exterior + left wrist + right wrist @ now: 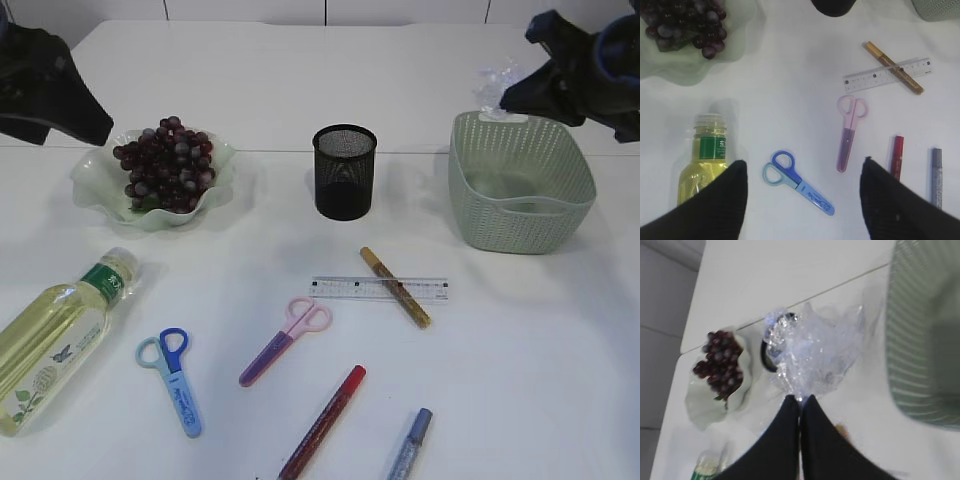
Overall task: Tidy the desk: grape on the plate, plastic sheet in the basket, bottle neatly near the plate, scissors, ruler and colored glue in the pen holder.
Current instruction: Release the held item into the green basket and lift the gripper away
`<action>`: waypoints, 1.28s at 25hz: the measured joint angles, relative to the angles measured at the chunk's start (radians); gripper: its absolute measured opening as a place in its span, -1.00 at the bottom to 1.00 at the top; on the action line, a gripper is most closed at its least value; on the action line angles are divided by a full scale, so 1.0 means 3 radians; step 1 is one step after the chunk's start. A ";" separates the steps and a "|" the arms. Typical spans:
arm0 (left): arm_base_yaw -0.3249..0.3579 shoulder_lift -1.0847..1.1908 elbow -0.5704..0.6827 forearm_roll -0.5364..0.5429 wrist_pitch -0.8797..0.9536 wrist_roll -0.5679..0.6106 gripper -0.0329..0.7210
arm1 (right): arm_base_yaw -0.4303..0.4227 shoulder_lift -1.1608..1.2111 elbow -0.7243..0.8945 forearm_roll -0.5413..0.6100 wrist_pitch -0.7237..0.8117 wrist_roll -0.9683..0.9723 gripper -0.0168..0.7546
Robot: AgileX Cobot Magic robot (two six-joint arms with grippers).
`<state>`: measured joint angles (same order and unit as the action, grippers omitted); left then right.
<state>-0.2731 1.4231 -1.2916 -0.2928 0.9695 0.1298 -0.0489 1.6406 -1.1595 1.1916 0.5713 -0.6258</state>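
Dark grapes point(168, 163) lie on the pale green wavy plate point(92, 182) at the back left. My right gripper point(800, 399) is shut on the crumpled clear plastic sheet point(815, 350), held in the air above the back rim of the green basket point(520, 190); the sheet shows there in the exterior view point(497, 82). My left gripper point(802, 172) is open and empty, high above the blue scissors point(797, 181). The oil bottle point(55, 335) lies on its side at the front left. The black mesh pen holder point(344, 170) stands in the middle.
Pink scissors point(285, 340), a clear ruler point(380, 289) with a gold glue pen point(395, 287) across it, a red glue pen point(325, 420) and a blue-grey glue pen point(410, 445) lie on the white table in front.
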 joint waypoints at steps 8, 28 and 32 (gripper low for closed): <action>0.0000 0.0000 0.0000 0.0008 0.0032 -0.0022 0.42 | -0.0043 0.0361 0.0000 -0.0246 -0.0445 0.0000 -0.92; 0.0078 0.0000 0.0000 0.0012 0.0133 -0.0056 0.33 | -0.0043 0.0435 -0.0008 -0.0285 -0.0610 0.0000 0.39; 0.0016 0.0000 0.0000 0.0000 0.0195 -0.0056 0.29 | -0.0043 0.0288 -0.0008 -0.0349 -0.0322 0.0052 0.35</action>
<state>-0.2682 1.4231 -1.2916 -0.2927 1.0278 0.1131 -0.0617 1.7269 -1.1619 1.0870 0.4748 -0.6103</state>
